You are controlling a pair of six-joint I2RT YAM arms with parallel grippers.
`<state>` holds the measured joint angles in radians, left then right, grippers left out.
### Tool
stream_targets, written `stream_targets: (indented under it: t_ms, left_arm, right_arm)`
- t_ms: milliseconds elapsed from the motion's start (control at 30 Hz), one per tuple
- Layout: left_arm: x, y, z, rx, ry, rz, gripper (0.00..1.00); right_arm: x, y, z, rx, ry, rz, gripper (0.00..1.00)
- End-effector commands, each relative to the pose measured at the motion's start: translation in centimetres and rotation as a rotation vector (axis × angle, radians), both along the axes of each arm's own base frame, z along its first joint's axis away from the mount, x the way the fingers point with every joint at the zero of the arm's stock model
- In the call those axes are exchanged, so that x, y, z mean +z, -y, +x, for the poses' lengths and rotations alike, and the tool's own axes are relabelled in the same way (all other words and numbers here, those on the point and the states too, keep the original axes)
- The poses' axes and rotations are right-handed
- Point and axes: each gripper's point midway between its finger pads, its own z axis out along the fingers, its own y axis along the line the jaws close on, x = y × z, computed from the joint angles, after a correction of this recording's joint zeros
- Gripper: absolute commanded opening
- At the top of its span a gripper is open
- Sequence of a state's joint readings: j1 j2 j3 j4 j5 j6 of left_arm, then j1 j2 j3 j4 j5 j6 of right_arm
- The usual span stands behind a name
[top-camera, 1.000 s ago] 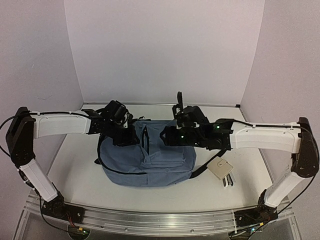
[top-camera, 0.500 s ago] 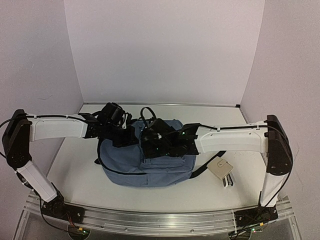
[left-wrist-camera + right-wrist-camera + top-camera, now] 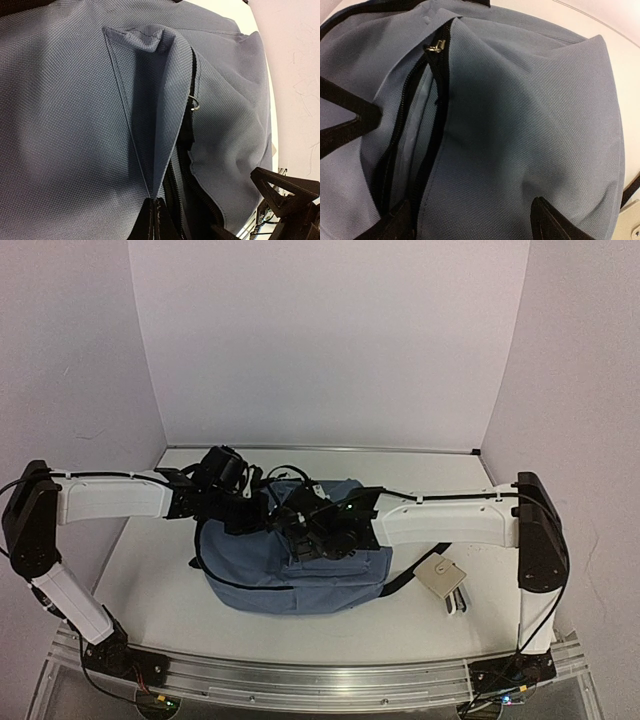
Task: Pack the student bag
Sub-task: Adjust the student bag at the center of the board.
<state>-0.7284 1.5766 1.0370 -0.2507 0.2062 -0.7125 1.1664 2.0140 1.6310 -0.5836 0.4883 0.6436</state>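
Student bag (image 3: 290,575) is laid mid-table, zipper (image 3: 437,95) parted, only lining seen inside. Its opening edge is pinched by the left gripper (image 3: 154,212); right gripper (image 3: 300,528) jaws are spread, holding nothing.

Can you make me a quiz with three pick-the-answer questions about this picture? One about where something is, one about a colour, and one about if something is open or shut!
1. Where is the small beige thing?
A) on top of the student bag
B) on the table, beside the bag on the right arm's side
C) in a drawer

2. What colour is the bag?
A) red
B) yellow
C) slate-blue

3. How is the bag's zipper?
A) open
B) zipped shut
C) covered with tape

Answers:
1 B: the top view shows it lying on the table next to the bag.
2 C: every view shows slate-blue cloth.
3 A: the right wrist view shows a dark gap between the zipper's two sides.
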Motion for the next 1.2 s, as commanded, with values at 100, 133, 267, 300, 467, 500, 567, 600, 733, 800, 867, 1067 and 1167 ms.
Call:
stream_targets:
  t_ms: [100,133,267,300,467,500,567,600,733,800,867,1067,1167]
  left_arm:
    - [2.1,0.1,0.0,0.001,0.036,-0.034,0.00]
    - [2.2,0.0,0.0,0.001,0.036,-0.034,0.00]
    - [2.6,0.4,-0.2,-0.012,0.038,-0.060,0.00]
    - [2.8,0.6,-0.3,-0.021,0.039,-0.075,0.00]
    - [4.3,2.2,-0.4,-0.066,0.053,-0.171,0.00]
    - [4.6,2.5,-0.4,-0.075,0.056,-0.187,0.00]
    - [5.0,3.0,-0.4,-0.092,0.058,-0.211,0.01]
    - [5.2,3.2,-0.4,-0.100,0.060,-0.217,0.04]
    - [6.4,3.0,-0.4,-0.105,0.099,-0.231,0.24]
    - [7.2,2.6,-0.7,-0.106,0.132,-0.243,0.34]
    - [8.0,2.2,-1.0,-0.109,0.161,-0.258,0.45]
    - [8.0,1.7,-1.8,-0.111,0.160,-0.275,0.49]
    - [6.6,1.6,-1.6,-0.082,0.116,-0.257,0.38]
  right_arm:
    - [0.5,1.6,0.7,-0.079,0.051,-0.070,0.72]
    - [0.9,1.8,1.0,-0.094,0.068,-0.074,0.71]
    - [2.9,3.0,1.8,-0.178,0.143,-0.053,0.58]
    - [3.4,3.1,1.9,-0.195,0.158,-0.040,0.52]
    - [6.3,3.7,2.2,-0.241,0.219,0.080,0.24]
    - [6.7,3.8,2.2,-0.245,0.228,0.108,0.20]
    - [7.6,4.1,2.1,-0.262,0.242,0.172,0.11]
    - [7.7,4.3,2.0,-0.273,0.244,0.199,0.07]
    - [9.2,5.2,1.6,-0.305,0.238,0.366,0.01]
    - [9.5,5.1,1.7,-0.293,0.216,0.440,0.01]
    - [9.5,5.1,2.0,-0.280,0.191,0.484,0.01]
    - [8.5,4.1,2.2,-0.250,0.139,0.524,0.00]
    - [8.7,3.8,2.2,-0.239,0.130,0.551,0.00]
